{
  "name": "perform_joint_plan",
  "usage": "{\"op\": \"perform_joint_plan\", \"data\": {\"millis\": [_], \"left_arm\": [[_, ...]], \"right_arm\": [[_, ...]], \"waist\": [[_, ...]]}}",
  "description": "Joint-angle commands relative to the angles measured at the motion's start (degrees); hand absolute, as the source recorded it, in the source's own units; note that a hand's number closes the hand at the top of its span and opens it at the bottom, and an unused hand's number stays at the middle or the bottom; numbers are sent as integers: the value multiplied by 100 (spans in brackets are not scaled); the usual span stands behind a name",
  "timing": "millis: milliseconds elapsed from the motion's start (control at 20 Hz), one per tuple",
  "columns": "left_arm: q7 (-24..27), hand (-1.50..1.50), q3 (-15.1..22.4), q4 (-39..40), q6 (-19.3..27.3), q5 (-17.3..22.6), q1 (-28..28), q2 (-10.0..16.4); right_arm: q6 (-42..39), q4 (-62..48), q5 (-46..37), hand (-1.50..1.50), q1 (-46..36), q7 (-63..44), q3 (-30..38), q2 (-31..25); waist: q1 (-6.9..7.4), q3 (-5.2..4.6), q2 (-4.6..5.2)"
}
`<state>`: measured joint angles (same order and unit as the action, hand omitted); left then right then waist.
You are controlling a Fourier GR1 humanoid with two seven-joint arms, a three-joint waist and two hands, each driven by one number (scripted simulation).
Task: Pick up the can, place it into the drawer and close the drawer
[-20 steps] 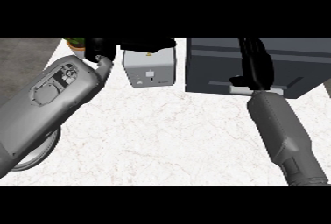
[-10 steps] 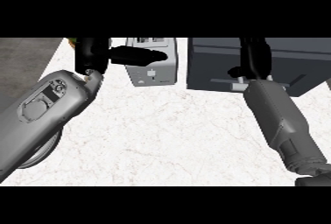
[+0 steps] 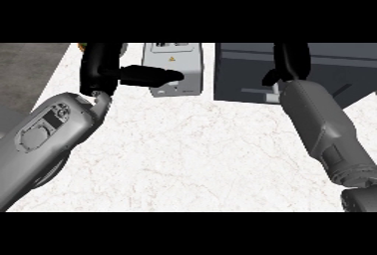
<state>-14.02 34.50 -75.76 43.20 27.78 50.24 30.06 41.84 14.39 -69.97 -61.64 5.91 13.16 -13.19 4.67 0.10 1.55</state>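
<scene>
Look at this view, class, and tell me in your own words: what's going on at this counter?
The robot has both arms stretched to the far side of the counter. Its left hand is at the far left, partly overlapping a light grey box. Its right hand is over the dark grey drawer unit. No can shows clearly, and it cannot be told whether either hand holds one.
</scene>
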Motion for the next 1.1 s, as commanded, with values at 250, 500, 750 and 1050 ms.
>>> {"op": "perform_joint_plan", "data": {"millis": [250,500,750,1050], "left_arm": [[16,-150,-81,-311,6,-94,-309,163],[168,-150,-83,-305,36,-113,-586,39],[3,-150,-194,-502,-24,-107,-636,261],[330,-150,-343,-765,-69,-172,-1216,276]], "right_arm": [[-359,211,1285,-150,-478,1135,1006,304],[-588,351,1877,-150,-656,1603,1474,594],[-1159,439,2709,-150,-646,2125,2147,621],[-1490,330,3120,-150,-878,2118,2446,667]], "waist": [[87,24,-9],[11,16,-17],[-86,19,-66],[-129,-4,-71]]}}
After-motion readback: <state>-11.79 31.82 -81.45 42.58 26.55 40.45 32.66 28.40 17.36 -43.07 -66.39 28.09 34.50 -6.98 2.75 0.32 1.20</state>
